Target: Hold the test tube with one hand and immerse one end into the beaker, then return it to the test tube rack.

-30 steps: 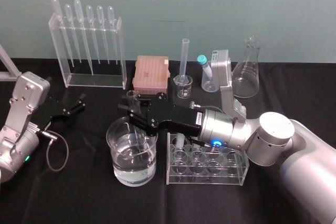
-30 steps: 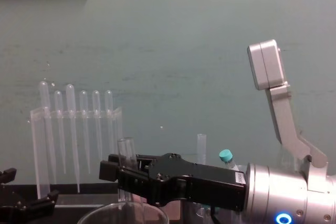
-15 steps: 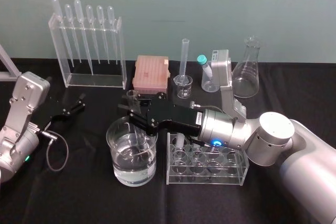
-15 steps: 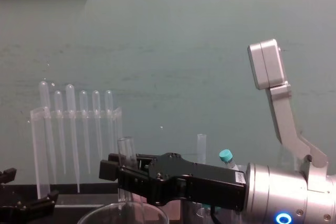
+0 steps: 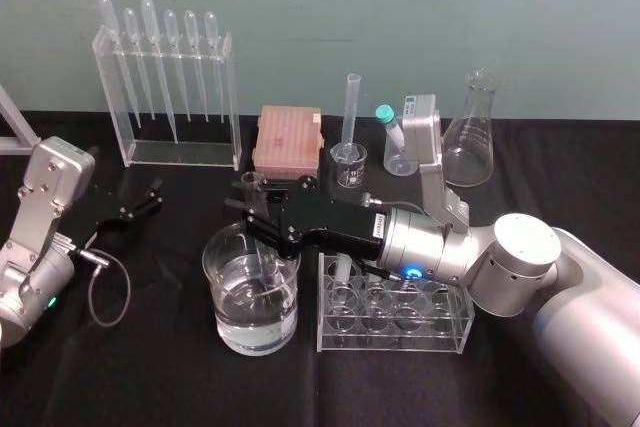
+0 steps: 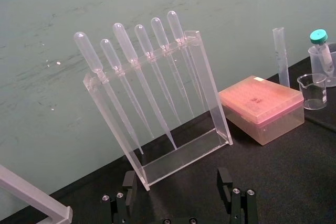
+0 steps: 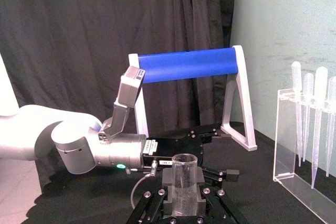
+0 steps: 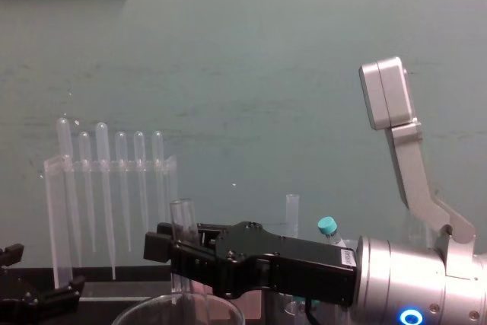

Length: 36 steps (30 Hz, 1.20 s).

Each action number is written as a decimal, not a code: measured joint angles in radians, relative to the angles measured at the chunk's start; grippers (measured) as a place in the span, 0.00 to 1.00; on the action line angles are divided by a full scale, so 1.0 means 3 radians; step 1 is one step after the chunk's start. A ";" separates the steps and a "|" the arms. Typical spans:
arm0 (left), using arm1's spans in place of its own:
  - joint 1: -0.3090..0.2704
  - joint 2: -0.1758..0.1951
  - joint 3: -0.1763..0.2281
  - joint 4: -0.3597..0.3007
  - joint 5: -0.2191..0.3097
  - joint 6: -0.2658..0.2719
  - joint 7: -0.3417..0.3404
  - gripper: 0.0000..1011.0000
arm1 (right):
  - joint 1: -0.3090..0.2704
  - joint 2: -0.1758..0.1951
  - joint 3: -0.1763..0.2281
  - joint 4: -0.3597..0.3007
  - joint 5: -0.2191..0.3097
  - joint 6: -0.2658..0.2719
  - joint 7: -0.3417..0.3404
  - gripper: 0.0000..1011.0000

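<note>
Where the surface (image 5: 150, 377) came nearest, found the beaker (image 5: 228, 327), wide, clear and part-filled with clear liquid. Just to its right, found the test tube rack (image 5: 395, 340) of clear plastic.

Over the beaker, saw the right gripper (image 5: 256, 211) reaching in from the right. Had its jaws closed narrow on the test tube (image 5: 253, 187), a little under the flared rim. Held the tube upright or nearly so, rim up, with the lower end down inside the beaker. Looked to reach the liquid, though could not be sure through the glass.

Judged the dip as the step in hand. Called for a slow, plumb descent that kept the tube off the beaker's wall and floor and the jaws above its rim. Called next for a straight lift until the wet end cleared that rim, before any sideways travel toward the rack. Needed a firm but gentle clamp on thin glass, and a well lined up from above before lowering.

Farther left, noted the left gripper (image 6: 177, 184) parked low, well apart from the beaker, jaws wide and empty.

At the back, noted a pipette rack (image 5: 180, 155), a pink tip box (image 5: 289, 137), a small beaker (image 5: 349, 165), a graduated cylinder (image 5: 352, 112), a teal-capped tube (image 5: 386, 117) and a conical flask (image 5: 470, 147).
</note>
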 joint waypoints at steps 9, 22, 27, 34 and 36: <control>0.0000 0.0000 0.0000 0.0000 0.0000 0.0000 0.0000 0.99 | 0.0000 0.0000 0.0000 0.0000 0.0000 0.0000 0.0000 0.22; 0.0000 0.0000 0.0000 0.0000 0.0000 0.0000 0.0000 0.99 | 0.0000 0.0000 0.0000 0.0000 0.0000 0.0000 0.0000 0.22; 0.0000 0.0000 0.0000 0.0000 0.0000 0.0000 0.0000 0.99 | 0.0000 0.0000 0.0000 0.0000 0.0000 0.0000 0.0000 0.22; 0.0000 0.0000 0.0000 0.0000 0.0000 0.0000 0.0000 0.99 | 0.0000 0.0000 0.0000 0.0000 0.0000 0.0000 0.0000 0.22; 0.0000 0.0000 0.0000 0.0000 0.0000 0.0000 0.0000 0.99 | 0.0000 0.0000 0.0000 0.0000 0.0000 0.0000 0.0000 0.22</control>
